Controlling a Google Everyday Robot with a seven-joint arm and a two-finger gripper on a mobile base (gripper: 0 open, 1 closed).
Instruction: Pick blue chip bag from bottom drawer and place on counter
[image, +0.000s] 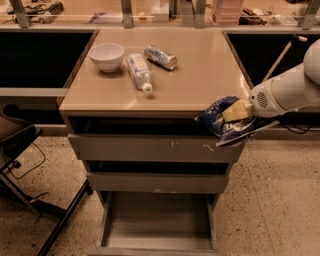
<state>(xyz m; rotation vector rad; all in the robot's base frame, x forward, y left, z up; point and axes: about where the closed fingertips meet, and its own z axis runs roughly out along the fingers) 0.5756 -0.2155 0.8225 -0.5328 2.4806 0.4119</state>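
camera view: two-finger gripper (234, 112) clenched on crumpled dark-blue foil chip bag (214, 118), held at near right corner of glossy beige counter (195, 80); grey wooden bottom drawer (155, 220) stands open below.

No wording is legible on the blue chip bag (215, 117), nor elsewhere; the gripper (235, 112) clasps it at the front right edge of the counter (195, 80).

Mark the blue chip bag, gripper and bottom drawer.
blue chip bag (214, 116): camera view, crumpled left side.
gripper (234, 112): camera view, between fingertips, by front right corner of counter (190, 80).
bottom drawer (157, 224): camera view, bare floor.
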